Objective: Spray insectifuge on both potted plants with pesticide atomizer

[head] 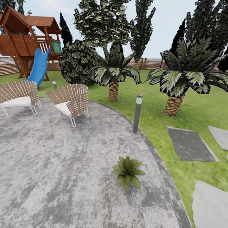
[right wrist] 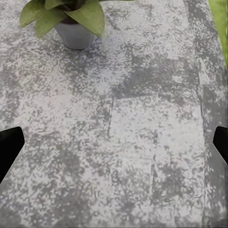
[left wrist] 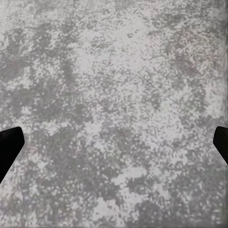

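we saw one potted plant (head: 128, 171) on the stone patio (head: 63, 177) near the lawn's edge. in our right wrist view, the potted plant (right wrist: 71, 21) stood well ahead of the right gripper (right wrist: 114, 145), whose fingers were spread wide and empty. the left gripper (left wrist: 114, 145) was spread too, over bare stone.

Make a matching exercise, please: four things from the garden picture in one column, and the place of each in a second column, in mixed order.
Things:
1. potted plant
2. blue slide
3. bollard lamp
4. wicker chair

Places:
A. against the wooden play tower
B. low on the patio, nearest the camera
C. far side of the patio, facing left
D. upright at the patio's edge beside the lawn

Pairs: 1-B, 2-A, 3-D, 4-C
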